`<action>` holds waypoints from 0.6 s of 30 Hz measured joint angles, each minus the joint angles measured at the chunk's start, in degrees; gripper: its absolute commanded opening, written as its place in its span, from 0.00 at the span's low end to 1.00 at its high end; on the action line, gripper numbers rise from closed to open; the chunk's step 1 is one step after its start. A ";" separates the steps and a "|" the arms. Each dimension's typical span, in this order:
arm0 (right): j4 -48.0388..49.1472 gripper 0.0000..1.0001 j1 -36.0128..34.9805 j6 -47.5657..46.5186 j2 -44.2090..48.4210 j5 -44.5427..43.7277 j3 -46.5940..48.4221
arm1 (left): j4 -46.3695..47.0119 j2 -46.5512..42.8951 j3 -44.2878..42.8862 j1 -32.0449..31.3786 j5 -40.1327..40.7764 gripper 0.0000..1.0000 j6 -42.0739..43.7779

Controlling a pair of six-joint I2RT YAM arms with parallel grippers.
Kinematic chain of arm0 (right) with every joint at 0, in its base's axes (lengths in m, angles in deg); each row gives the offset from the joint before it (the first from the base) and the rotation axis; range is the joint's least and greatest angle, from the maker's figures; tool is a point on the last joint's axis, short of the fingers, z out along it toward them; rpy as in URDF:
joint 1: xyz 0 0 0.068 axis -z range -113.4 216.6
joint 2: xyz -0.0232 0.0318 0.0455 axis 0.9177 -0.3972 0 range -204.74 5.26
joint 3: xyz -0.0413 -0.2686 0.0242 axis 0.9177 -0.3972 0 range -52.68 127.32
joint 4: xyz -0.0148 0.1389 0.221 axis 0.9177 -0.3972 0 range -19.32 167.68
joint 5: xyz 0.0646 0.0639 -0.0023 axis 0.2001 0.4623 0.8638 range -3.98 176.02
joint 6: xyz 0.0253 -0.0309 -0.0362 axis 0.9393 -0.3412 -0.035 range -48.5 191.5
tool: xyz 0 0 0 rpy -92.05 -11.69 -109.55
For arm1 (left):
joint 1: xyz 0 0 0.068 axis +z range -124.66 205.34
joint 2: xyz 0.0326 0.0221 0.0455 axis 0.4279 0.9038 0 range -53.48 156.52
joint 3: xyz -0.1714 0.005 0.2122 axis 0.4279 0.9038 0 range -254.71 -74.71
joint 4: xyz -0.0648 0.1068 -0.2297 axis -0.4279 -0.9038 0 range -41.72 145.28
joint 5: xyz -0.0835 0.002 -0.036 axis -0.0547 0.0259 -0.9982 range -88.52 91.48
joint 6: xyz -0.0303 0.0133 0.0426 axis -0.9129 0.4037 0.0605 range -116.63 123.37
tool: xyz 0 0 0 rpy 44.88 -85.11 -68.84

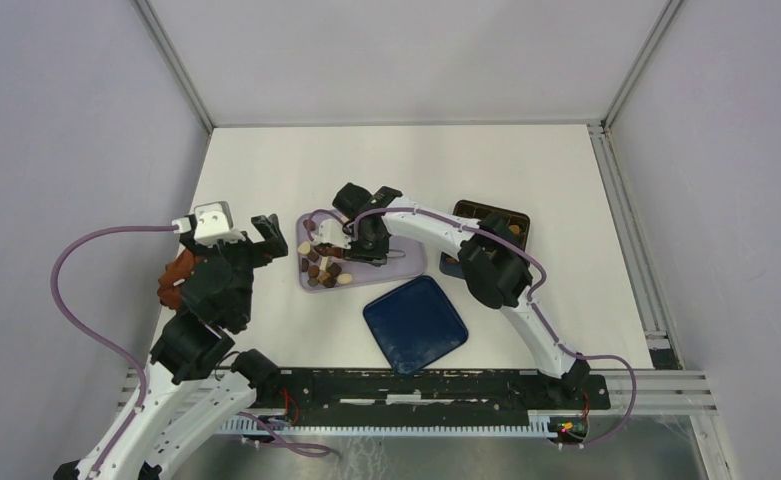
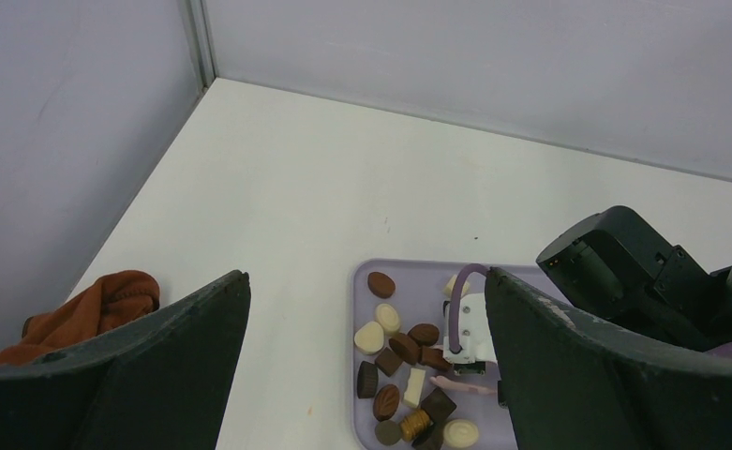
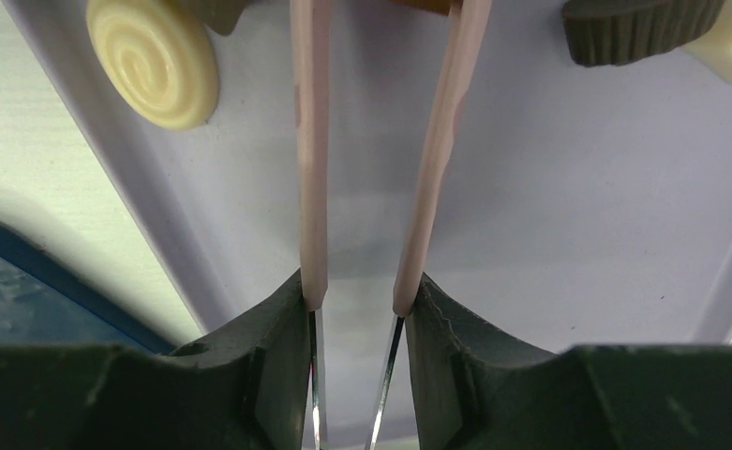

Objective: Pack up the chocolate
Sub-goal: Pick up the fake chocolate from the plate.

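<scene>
Closest to the lens, my right gripper (image 3: pixel 352 300) pinches the pink tongs (image 3: pixel 310 141) by their arms so I can squeeze them over the chocolate (image 2: pixel 404 347) lying on the lilac tray (image 3: pixel 549 244) (tips out of frame). Nearby my left gripper (image 2: pixel 366 281) hangs spread, holding nothing.

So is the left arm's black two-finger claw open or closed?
Open. The left gripper: its two dark fingers stand wide apart, nothing held; the lilac plastic tray of chocolate pieces shows between them.
</scene>
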 measured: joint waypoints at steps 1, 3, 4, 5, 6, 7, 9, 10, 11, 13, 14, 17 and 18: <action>-0.09 0.41 -0.09 0.00 -0.20 0.02 0.35 | 0.00 0.02 0.00 0.00 -0.02 0.99 0.00; 0.00 0.37 -0.13 0.09 -0.44 0.02 0.81 | 0.00 0.04 0.00 0.02 -0.04 0.99 0.00; -0.04 0.34 -0.17 0.15 -0.46 0.00 0.90 | 0.00 0.04 0.00 0.04 -0.09 0.99 0.00; -0.02 0.29 -0.22 0.26 -0.46 0.00 0.94 | 0.00 0.04 0.00 0.07 -0.09 0.99 0.00; 0.00 0.26 -0.22 0.44 -0.46 -0.04 0.98 | 0.00 0.04 0.00 0.09 -0.09 0.99 0.00; 0.04 0.23 -0.22 0.50 -0.46 -0.04 0.98 | 0.00 0.04 0.00 0.11 -0.11 0.99 0.00; 0.04 0.17 -0.22 0.72 -0.46 -0.04 0.98 | 0.00 0.04 0.00 0.20 -0.33 0.99 0.00; 0.07 0.15 -0.22 0.92 -0.46 -0.04 0.98 | 0.00 0.04 0.00 0.24 -0.46 0.99 0.00; 0.07 0.13 -0.20 1.09 -0.46 -0.04 0.98 | 0.00 0.04 0.00 0.26 -0.48 0.99 0.00; 0.13 0.11 -0.17 1.22 -0.39 -0.04 0.92 | 0.00 0.04 0.00 0.26 -0.70 0.99 0.00; 0.24 0.10 -0.15 1.29 -0.33 -0.04 0.79 | 0.00 0.04 0.00 0.26 -0.81 0.99 0.00; 0.70 0.07 0.22 1.55 0.50 0.26 -0.44 | 0.00 0.04 0.02 0.26 -0.90 0.99 0.00; 0.70 0.07 0.31 1.60 1.16 0.66 -1.16 | 0.00 0.04 0.02 0.26 -0.90 0.99 0.00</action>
